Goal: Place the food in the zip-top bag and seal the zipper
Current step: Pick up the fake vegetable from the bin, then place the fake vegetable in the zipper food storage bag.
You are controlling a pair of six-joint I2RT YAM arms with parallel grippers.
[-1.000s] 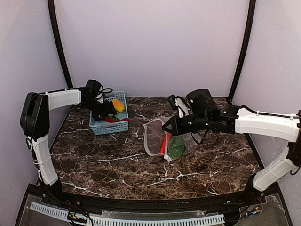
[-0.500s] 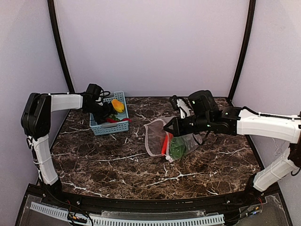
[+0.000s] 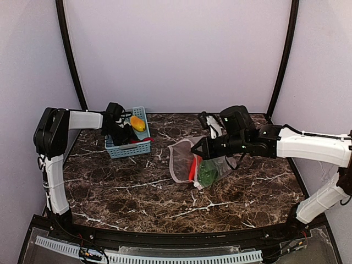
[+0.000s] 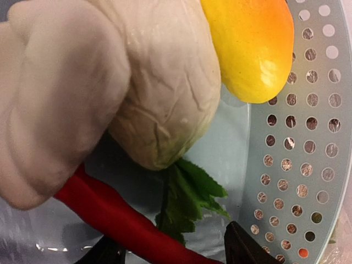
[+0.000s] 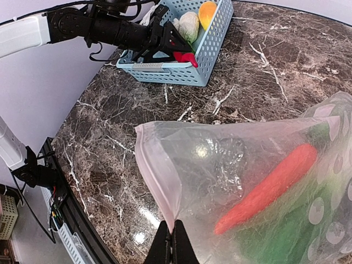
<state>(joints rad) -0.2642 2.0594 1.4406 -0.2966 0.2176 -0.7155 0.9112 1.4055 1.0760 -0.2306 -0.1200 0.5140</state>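
My left gripper (image 3: pixel 124 135) reaches down into the light-blue basket (image 3: pixel 132 148). In the left wrist view its gripper (image 4: pixel 173 254) stands open, and a long red pepper (image 4: pixel 110 212) runs between the two dark fingertips (image 4: pixel 242 250). A white vegetable (image 4: pixel 154 82) with a green leaf (image 4: pixel 190 192) and a yellow corn-like piece (image 4: pixel 250 44) lie just beyond. My right gripper (image 5: pixel 175 234) is shut on the pinkish zipper (image 5: pixel 157 170) and holds the mouth of the zip-top bag (image 5: pixel 242 159) up. Inside the bag lie an orange-red piece (image 5: pixel 269 187) and a green one (image 5: pixel 297 231).
The basket (image 5: pixel 181 66) stands at the back left of the marble table (image 3: pixel 137 192), near the left wall. The bag (image 3: pixel 184 159) sits mid-table with its mouth facing left toward the basket. Black frame posts rise at both back corners.
The left gripper has pushed further into the basket and its jaws have narrowed around the red pepper. The right arm and the bag have stayed put.
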